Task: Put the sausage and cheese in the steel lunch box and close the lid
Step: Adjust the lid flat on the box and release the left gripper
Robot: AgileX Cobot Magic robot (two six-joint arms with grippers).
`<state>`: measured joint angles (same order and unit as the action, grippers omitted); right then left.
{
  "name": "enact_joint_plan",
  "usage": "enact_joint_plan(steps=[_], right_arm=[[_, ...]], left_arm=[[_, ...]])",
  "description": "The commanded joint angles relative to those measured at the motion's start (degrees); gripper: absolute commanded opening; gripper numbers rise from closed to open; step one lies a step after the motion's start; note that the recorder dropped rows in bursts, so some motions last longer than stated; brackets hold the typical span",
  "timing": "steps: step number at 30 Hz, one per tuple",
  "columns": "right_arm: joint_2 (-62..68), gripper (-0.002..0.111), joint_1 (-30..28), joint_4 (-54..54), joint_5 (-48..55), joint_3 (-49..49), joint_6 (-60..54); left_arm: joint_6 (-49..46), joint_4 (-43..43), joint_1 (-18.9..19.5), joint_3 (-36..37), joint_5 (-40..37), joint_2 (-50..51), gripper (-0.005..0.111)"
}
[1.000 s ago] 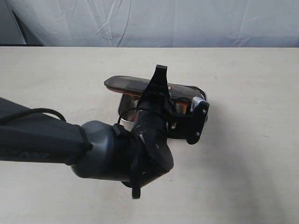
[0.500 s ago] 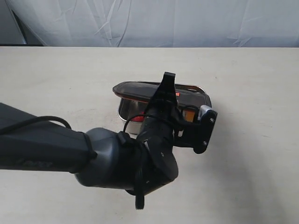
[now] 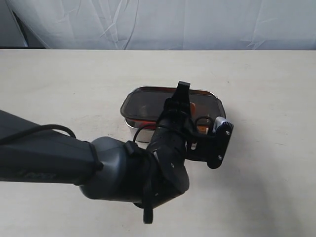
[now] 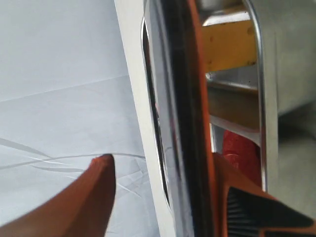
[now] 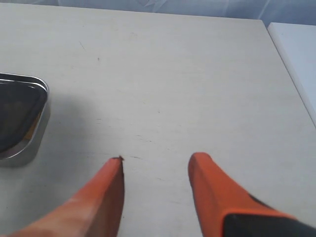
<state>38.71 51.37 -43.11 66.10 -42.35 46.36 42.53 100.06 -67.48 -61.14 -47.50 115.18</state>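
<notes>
The steel lunch box sits mid-table, its long axis parallel to the table's far edge. The dark lid rests tilted over it, its near edge still raised, lined up the same way. Underneath are the yellow cheese and the red sausage. The left gripper straddles the lid's rim with its jaws spread, one finger clear of the lid. The right gripper is spread over bare table beside the box.

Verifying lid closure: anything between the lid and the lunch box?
The sausage and cheese sit inside, clear. But one finger of the open left tool appears to lie under the near edge of the lid, over the steel lunch box.
</notes>
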Motion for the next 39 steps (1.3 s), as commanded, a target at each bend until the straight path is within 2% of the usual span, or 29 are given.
enact_joint_plan(steps=[1, 11, 18, 21, 39], right_arm=[[-0.24, 0.041, 0.02, -0.99, -0.42, -0.11, 0.14], [-0.24, 0.040, 0.02, -1.53, -1.73, 0.91, 0.72], [-0.24, 0.040, 0.02, -1.53, -2.26, 1.66, 1.15], [-0.24, 0.040, 0.02, -1.53, -2.26, 1.66, 1.15], [-0.24, 0.040, 0.02, -1.53, -2.34, 1.66, 1.15]], left_arm=[[0.42, -0.11, -0.18, -0.26, -1.93, 0.10, 0.056], [-6.43, -6.87, -0.40, -0.26, -2.96, -0.21, 0.056], [-6.76, -7.74, -2.79, -0.29, -2.45, -0.21, 0.056], [-8.30, -13.71, -2.88, -1.48, -1.59, -0.21, 0.056], [-9.10, -20.55, -3.03, -1.84, -3.86, -0.21, 0.056]])
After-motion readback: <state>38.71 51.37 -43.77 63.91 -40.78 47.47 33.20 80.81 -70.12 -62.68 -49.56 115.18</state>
